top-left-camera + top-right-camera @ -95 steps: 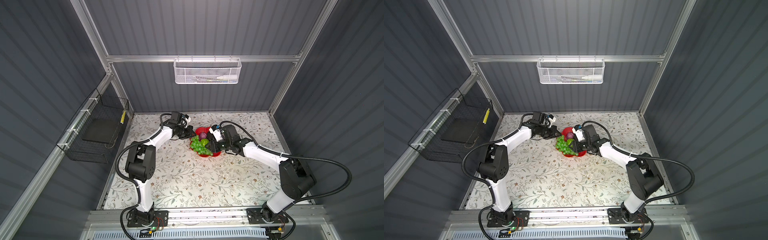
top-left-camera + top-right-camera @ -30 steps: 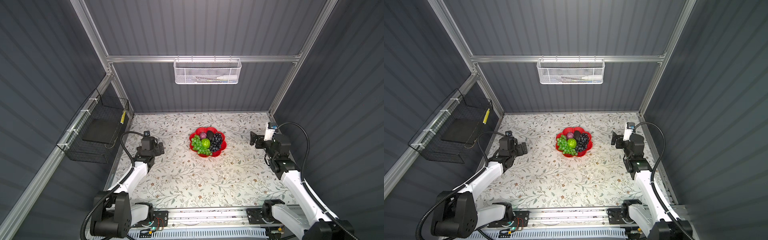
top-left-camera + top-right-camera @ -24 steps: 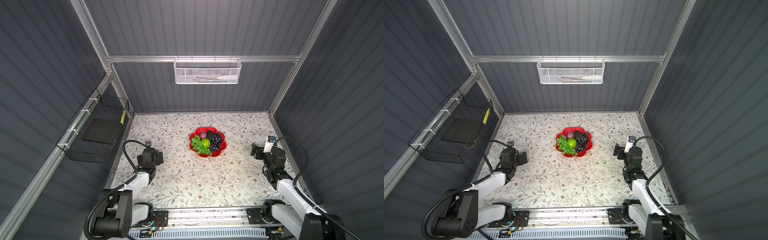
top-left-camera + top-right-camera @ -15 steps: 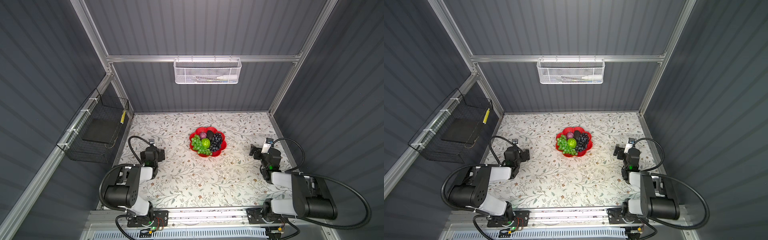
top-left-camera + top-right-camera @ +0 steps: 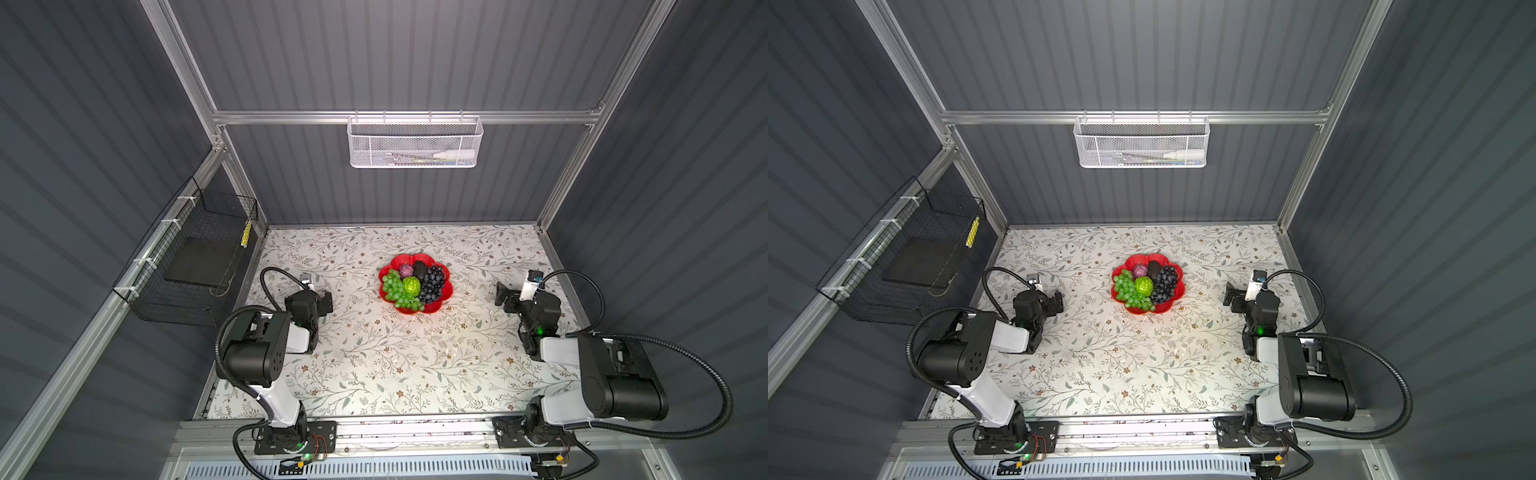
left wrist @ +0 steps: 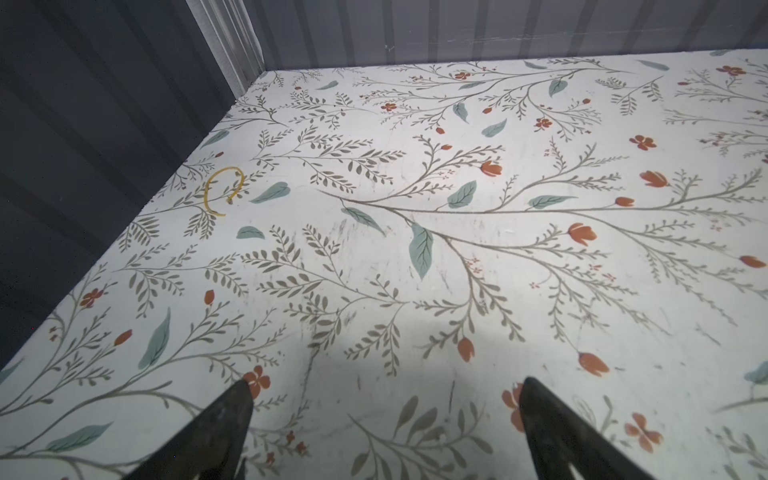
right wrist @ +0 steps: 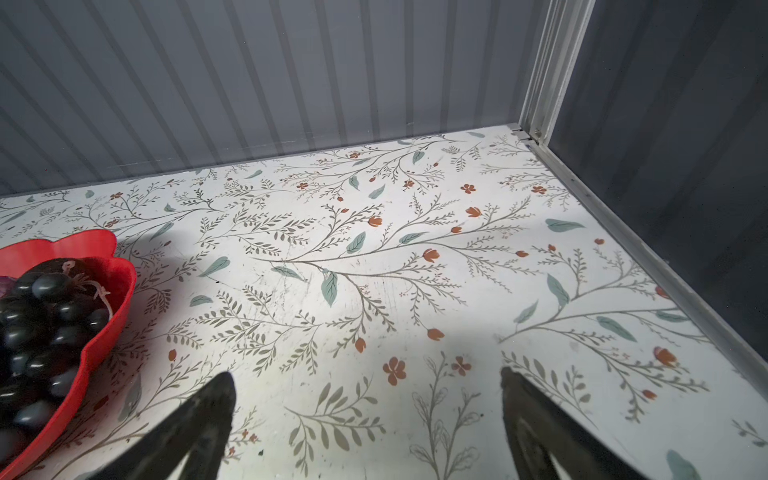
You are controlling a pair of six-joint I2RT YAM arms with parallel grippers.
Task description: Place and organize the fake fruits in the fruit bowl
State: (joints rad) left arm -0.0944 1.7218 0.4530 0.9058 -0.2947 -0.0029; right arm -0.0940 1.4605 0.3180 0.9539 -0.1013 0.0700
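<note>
1. Top views: in both, all five fake fruits (image 5: 411, 286) are seen gathered inside the fruit bowl (image 5: 433, 306).
2. Well clear of that bowl, the left gripper (image 5: 325, 300) and right gripper (image 5: 503, 298) have been withdrawn — jaws spread, nothing held.
3. Task is judged finished.

Only the dark tips of the right gripper (image 7: 365, 374) are shown in its wrist view, the rest of the fingers being cut off by the picture's edge; the left gripper (image 6: 385, 381) is cropped likewise. Off to the right gripper's left, the glossy red petal-shaped plastic bowl (image 7: 70, 245) is cut by the edge, so that only part of the dark purple-black plastic grape bunch (image 7: 37, 328) is seen. In both top views the bowl's floor is hidden under the heaped plastic fruits (image 5: 409, 284). Ahead of the left gripper, toward its left, a thin yellow curled strand (image 6: 220, 191) cannot be identified. High beyond both grippers, the contents of the white mesh wall basket (image 5: 415, 141) are blurred.
</note>
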